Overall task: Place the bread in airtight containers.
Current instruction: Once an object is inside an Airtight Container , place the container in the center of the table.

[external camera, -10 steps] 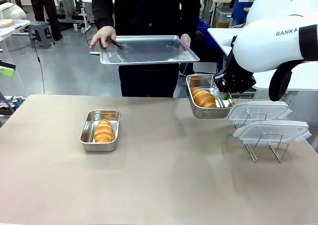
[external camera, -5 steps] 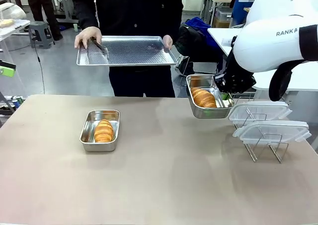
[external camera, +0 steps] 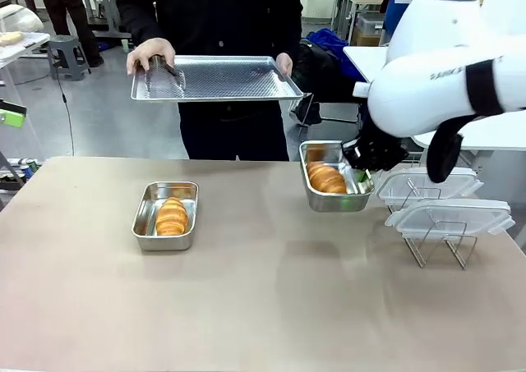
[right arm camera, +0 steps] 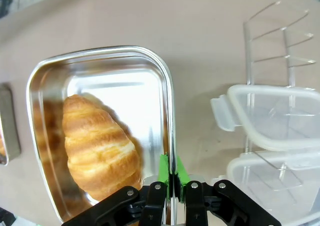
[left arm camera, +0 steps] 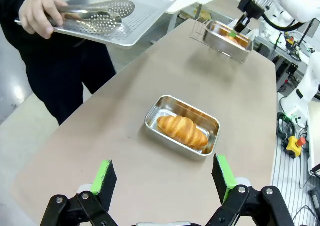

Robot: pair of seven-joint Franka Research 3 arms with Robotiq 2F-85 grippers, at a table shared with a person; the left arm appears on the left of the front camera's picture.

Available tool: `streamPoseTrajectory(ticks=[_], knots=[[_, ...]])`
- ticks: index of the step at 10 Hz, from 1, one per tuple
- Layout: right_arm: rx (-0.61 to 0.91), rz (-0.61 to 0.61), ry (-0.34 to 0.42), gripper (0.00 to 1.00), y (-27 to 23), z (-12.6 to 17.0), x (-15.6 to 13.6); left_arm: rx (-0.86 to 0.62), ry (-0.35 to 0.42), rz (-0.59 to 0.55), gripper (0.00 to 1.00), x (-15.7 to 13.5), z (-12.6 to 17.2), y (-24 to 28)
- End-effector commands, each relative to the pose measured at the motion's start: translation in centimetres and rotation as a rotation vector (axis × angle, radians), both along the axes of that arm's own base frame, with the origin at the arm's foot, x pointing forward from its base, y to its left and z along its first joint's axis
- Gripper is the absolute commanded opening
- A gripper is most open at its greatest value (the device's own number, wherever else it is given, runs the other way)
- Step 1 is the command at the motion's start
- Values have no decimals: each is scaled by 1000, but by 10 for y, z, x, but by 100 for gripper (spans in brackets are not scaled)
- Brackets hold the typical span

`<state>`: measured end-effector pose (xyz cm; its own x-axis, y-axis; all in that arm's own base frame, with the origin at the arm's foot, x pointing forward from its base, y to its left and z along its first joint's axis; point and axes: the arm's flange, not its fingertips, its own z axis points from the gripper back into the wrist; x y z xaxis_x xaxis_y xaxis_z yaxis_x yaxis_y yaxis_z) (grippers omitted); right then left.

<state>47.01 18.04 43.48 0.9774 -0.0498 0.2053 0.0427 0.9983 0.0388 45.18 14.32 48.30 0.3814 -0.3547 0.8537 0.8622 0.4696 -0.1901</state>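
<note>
Right wrist view: right gripper (right arm camera: 172,172) clamps tub (right arm camera: 107,50) rim between jaws; left gripper (left arm camera: 163,176) agape; both croissants (external camera: 172,216) tubbed, lids (external camera: 450,218) unfitted.

Each tub (external camera: 163,242) is polished, mirror-shiny steel; each croissant (external camera: 172,216) has a ridged golden crust. The lids (external camera: 448,218) are clear smooth plastic, the tray (external camera: 222,80) perforated satin metal, the table (external camera: 263,306) matt and smooth.
</note>
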Motion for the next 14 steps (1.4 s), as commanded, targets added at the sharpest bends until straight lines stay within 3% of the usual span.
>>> streamPoseTrajectory(ticks=[1,6,14], knots=[[-7,-53,-4,5,20,-18,12,-3,-7,-5,100,-1,2,0],[7,-52,-38,5,41,-71,12,-3,-7,-5,100,-1,2,0],[-11,-47,-38,5,51,-106,13,-3,-7,-5,100,-1,2,0]])
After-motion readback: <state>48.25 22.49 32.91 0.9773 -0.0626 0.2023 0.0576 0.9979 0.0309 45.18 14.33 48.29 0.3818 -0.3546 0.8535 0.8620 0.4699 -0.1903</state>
